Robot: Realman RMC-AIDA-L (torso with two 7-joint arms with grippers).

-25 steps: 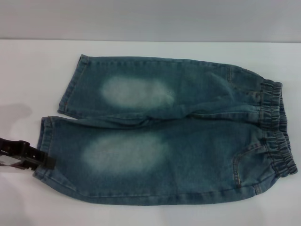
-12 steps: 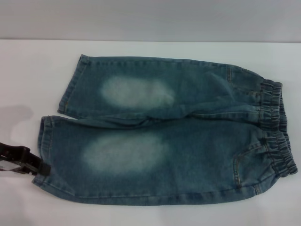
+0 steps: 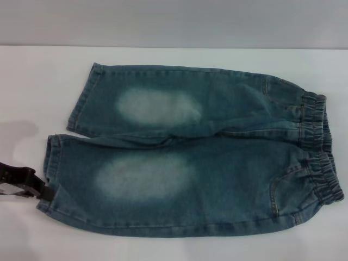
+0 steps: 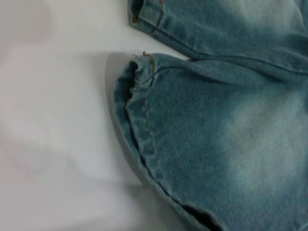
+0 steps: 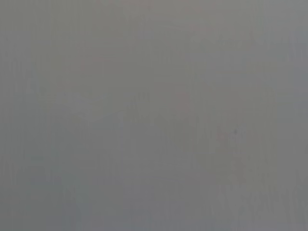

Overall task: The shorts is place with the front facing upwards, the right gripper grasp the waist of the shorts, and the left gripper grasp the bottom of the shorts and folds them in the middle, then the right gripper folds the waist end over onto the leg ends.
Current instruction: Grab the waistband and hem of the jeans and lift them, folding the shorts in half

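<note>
The blue denim shorts [image 3: 217, 163] lie flat on the white table, front up. The elastic waist [image 3: 321, 147] is at the right and the two leg ends [image 3: 54, 157] at the left. My left gripper [image 3: 46, 191] comes in low from the left edge, and its tip is at the hem corner of the near leg. The left wrist view shows that near leg's hem [image 4: 144, 130] from close by, with the far leg's hem [image 4: 149, 19] beside it. My right gripper is out of view, and its wrist view shows only plain grey.
The white table [image 3: 32, 81] runs bare around the shorts, with open surface at the left [image 4: 53, 134] and along the front edge. A grey wall [image 3: 174, 22] stands behind the table.
My left gripper has nearly closed at the near leg's hem corner. The shorts have hardly moved.
</note>
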